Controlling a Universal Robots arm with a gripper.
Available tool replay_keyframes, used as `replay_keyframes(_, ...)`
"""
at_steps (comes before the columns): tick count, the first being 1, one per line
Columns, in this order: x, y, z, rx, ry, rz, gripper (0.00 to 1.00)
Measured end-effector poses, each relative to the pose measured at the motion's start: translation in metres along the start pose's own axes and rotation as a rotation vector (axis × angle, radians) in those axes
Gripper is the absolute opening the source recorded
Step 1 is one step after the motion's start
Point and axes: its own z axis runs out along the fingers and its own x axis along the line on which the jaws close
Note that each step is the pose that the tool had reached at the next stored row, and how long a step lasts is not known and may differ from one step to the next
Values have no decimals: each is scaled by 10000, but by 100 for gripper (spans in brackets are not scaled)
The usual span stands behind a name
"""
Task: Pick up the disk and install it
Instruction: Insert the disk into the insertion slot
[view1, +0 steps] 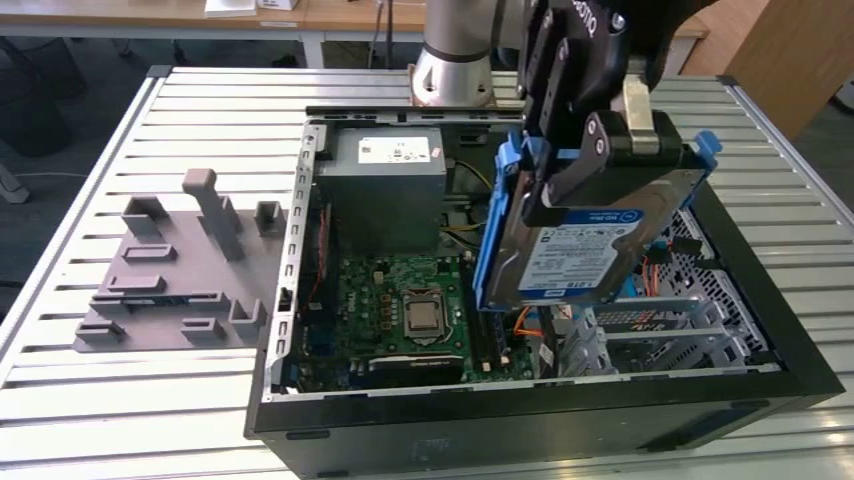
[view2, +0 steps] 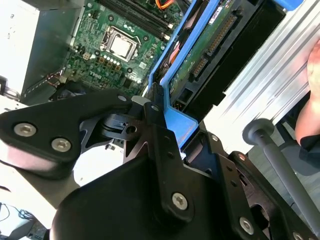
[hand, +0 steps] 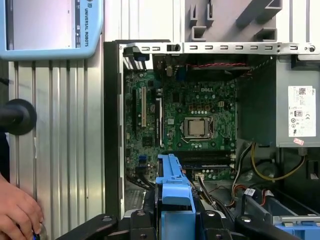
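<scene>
Disk (view1: 587, 250): held in the air, tilted on edge above the open computer case, toward the exterior view's right, with its label side facing the camera. It is a flat silver metal slab with a blue-and-white label, framed in blue plastic. I judge it is being carried and is not yet seated in any bay.
Fixture (view1: 174, 270): sits furthest to the exterior view's left, flat on the bench and right beside the case. It is a matte grey block with upright posts and slots, probably a holder for parts.
Bench (view1: 80, 400): long ribbed slats of pale metal that carry both the fixture and the case.
Computer case (view1: 534, 425): a black shell lying on its side with the panel off. The interior faces up, which opens it to an approach from above.
Power supply (view1: 387, 185): a grey sheet-metal box with a white sticker, in the far corner of the case.
Motherboard (view1: 387, 300): a green board lying flat on the case floor, with a square metallic processor (view1: 424, 318) near its middle.
End effector (view1: 607, 150): clamped on the upper part of the disk, with one black finger lying over the labelled face. The lower end of the disk hangs free toward the bays.
Drive cage (view1: 667, 325): grey perforated metal bays on the exterior view's right side of the case, below the disk's lower edge.
</scene>
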Motion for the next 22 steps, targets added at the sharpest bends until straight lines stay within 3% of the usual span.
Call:
replay_keyframes(10,19,-203,29,-29,3,0,36)
replay_keyframes(22,28,-349,72,-38,2,0,36)
